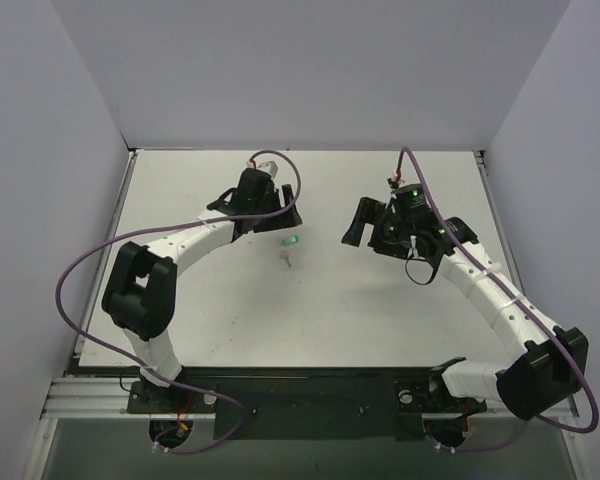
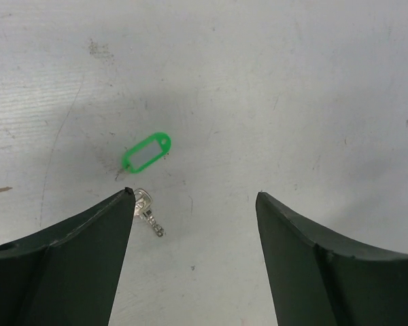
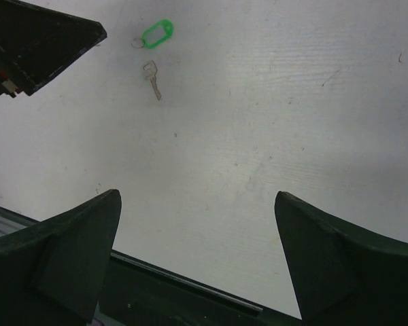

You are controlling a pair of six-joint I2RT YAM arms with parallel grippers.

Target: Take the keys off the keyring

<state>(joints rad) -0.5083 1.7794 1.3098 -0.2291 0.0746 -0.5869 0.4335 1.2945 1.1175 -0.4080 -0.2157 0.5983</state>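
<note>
Two pincers stand spread wide over the white table (image 1: 380, 320), gripping nothing.

The left pincer (image 2: 194, 193) has its fingers well apart; the small silver-grey key (image 2: 148, 212) lies flat on the table just beside the tip of the finger on the left of its wrist view, and the green keyring (image 2: 147, 152) lies a little beyond that tip, near the key but apart from it. The right pincer (image 3: 197, 193) is likewise parted, with key (image 3: 151, 78) and keyring (image 3: 156, 32) well ahead of it and toward its left finger, close below the left pincer (image 3: 41, 41). From above, both lie between the two pincers, nearer the left one (image 1: 272, 215).
</note>
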